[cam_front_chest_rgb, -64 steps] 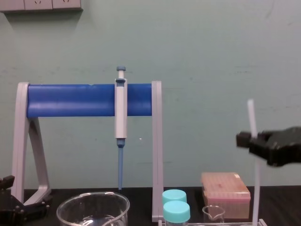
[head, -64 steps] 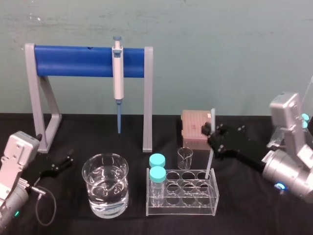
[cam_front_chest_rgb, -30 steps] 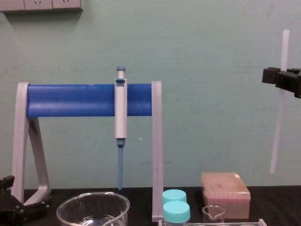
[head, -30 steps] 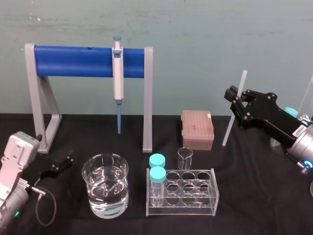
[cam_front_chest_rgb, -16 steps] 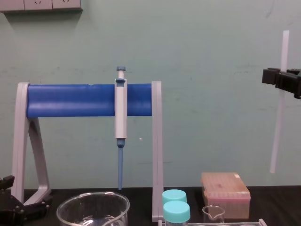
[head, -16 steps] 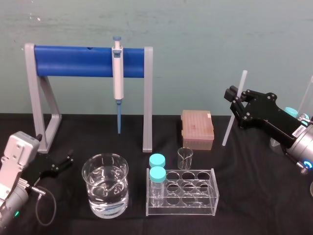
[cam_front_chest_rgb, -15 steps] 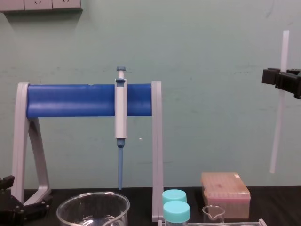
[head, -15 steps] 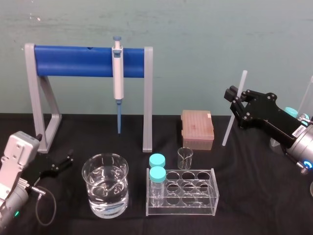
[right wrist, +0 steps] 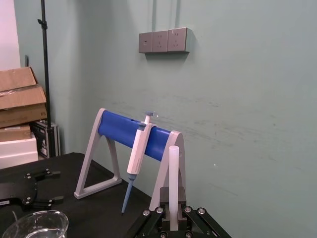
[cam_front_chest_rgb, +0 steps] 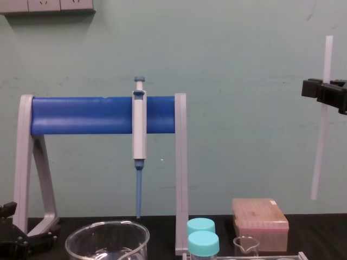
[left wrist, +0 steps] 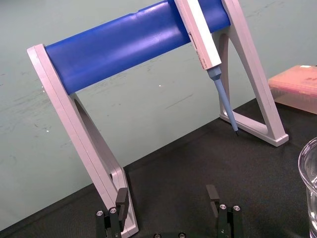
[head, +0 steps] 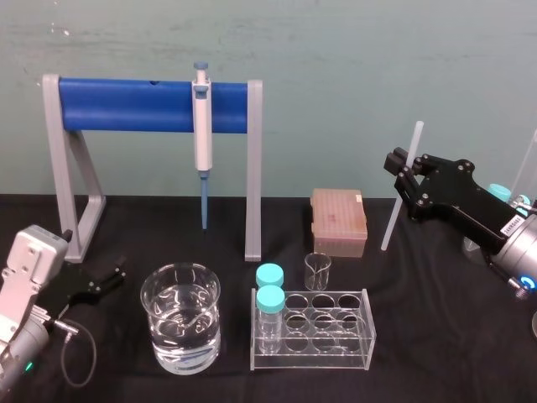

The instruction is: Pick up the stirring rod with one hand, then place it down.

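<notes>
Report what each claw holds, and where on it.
Right claw holds the rod by its upper part, lower end hanging free. Left claw is open and empty.

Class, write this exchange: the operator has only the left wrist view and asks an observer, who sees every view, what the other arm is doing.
Operator: My left gripper sits open by the pipette stand. What is the other arm doing?
Observer: The right gripper holds the stirring rod near-upright, to the right of the tip box.
Operator: Is it resting on anything?
Observer: No; the chest view shows its lower end hanging clear above the table.
</notes>
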Controlling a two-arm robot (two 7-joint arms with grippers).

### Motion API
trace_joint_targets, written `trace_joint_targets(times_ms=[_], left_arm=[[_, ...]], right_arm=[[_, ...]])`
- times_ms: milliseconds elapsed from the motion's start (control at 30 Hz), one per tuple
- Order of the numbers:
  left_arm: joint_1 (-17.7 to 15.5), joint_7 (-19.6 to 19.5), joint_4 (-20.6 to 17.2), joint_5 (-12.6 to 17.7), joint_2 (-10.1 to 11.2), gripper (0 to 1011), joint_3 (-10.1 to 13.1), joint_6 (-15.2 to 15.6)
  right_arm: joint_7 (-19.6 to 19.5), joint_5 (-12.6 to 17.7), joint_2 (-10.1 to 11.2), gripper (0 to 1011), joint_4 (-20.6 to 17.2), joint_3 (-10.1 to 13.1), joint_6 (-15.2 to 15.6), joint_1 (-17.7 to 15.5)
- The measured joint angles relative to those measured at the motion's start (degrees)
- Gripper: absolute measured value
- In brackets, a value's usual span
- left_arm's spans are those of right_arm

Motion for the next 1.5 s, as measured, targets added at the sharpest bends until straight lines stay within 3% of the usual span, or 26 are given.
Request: trace_joint_targets(times_ms=[1500], left_arm=[[0.0, 0.0, 0.0, 0.0, 0.0, 1005, 0.0, 0.0]], right_arm=[[0.0, 0.01, 0.0, 71, 0.0, 0.0, 0.0, 0.0]])
